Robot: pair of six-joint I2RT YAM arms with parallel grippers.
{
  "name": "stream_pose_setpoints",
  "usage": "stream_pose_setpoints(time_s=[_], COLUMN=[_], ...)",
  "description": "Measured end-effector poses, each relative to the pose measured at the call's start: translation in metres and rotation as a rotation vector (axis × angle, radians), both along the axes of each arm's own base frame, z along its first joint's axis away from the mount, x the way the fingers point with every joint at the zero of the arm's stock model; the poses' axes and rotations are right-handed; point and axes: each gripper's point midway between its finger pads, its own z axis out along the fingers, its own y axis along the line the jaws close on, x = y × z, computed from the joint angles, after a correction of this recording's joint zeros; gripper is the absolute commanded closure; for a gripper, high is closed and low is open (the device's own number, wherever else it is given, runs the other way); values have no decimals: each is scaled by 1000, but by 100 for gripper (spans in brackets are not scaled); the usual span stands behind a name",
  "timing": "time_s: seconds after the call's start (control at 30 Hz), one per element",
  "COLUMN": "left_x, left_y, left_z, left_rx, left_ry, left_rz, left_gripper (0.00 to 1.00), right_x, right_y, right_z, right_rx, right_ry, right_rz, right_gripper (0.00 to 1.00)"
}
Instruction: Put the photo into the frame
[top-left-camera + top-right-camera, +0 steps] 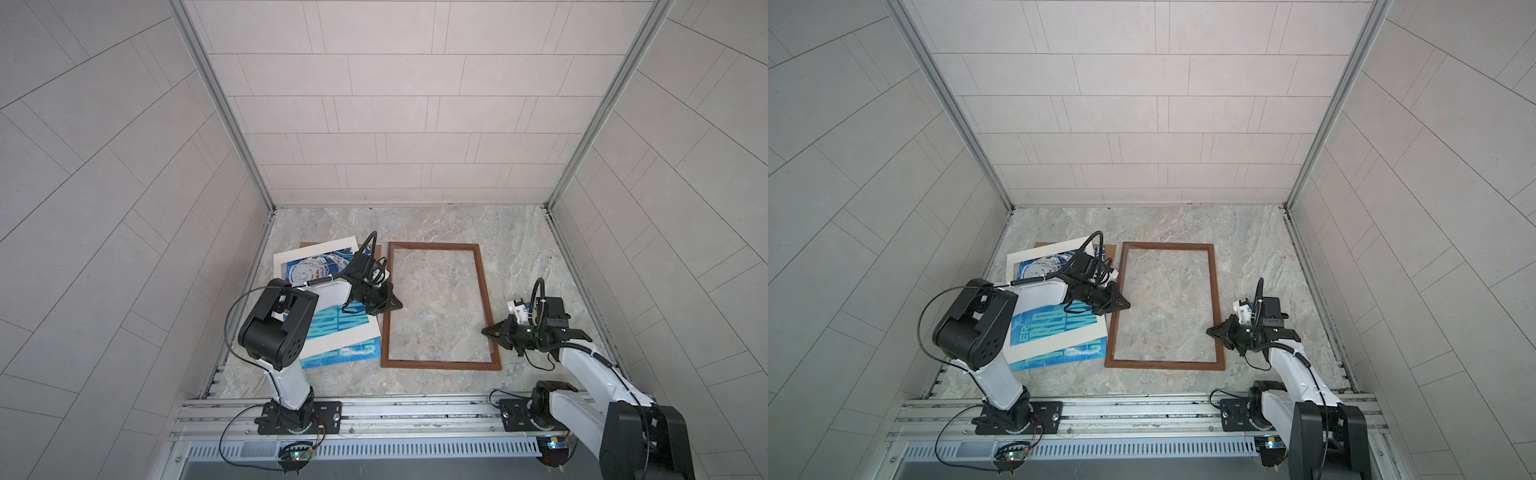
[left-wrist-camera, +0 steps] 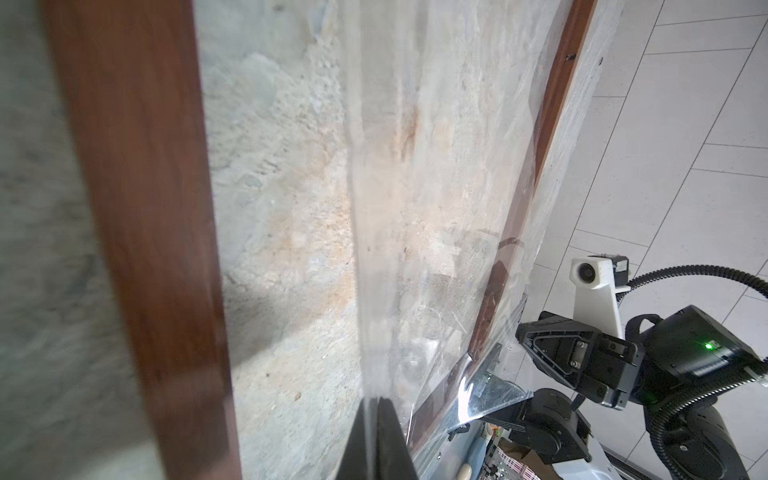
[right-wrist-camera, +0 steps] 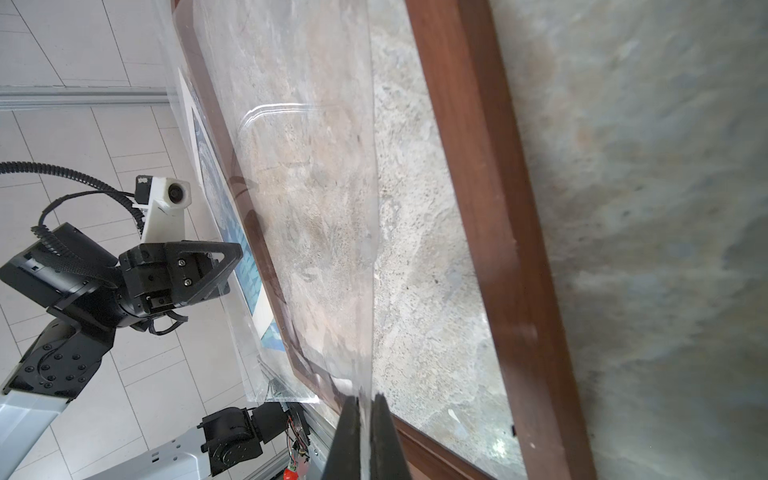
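Brown wooden frame (image 1: 441, 365) lies flat on the marbled tabletop (image 1: 415, 224), bare table showing through its opening. Left gripper (image 1: 397, 305) and right gripper (image 1: 486, 331) are each pinched narrow on opposite edges of a clear plastic sheet (image 2: 436, 249) held over that opening. Photo (image 1: 332, 356) lies just left of the frame, printed side up, under the white mat (image 1: 316, 249).

Step, as I read it: handling the glazing sheet. Keep both grips level and matched, since the sheet looks prone to bowing. Square its edges to the mouldings before any release.
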Motion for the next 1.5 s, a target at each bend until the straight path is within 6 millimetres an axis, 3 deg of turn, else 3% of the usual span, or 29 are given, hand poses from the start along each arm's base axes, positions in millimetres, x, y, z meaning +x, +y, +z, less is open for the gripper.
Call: stream_pose_setpoints(time_s=[0.4, 0.7, 0.8, 1.0, 1.13, 1.27, 1.5], left_x=[2, 3, 1, -1, 6, 16, 28], left_y=[-3, -10, -13, -12, -15, -19, -23], left_z=[13, 45, 58, 105, 124, 117, 81], left_rx=[-16, -64, -86, -139, -158, -152, -118], left_ry=[-61, -158, -193, -312, -359, -355, -293], left_rz=[-10, -27, -37, -37, -36, -32, -13], left_gripper=[100, 100, 100, 100, 100, 100, 100], right_x=[0, 11, 13, 17, 20, 26, 40], right_y=[8, 17, 20, 20, 16, 12, 8], right_z=[4, 40, 55, 89, 96, 95, 72], right_rx=[-16, -26, -26, -34, -59, -80, -99], right_ry=[-37, -181, -234, -360, -396, -399, -340], right_rz=[40, 75, 83, 71, 48, 20, 5], right_gripper=[100, 100, 100, 100, 100, 100, 100])
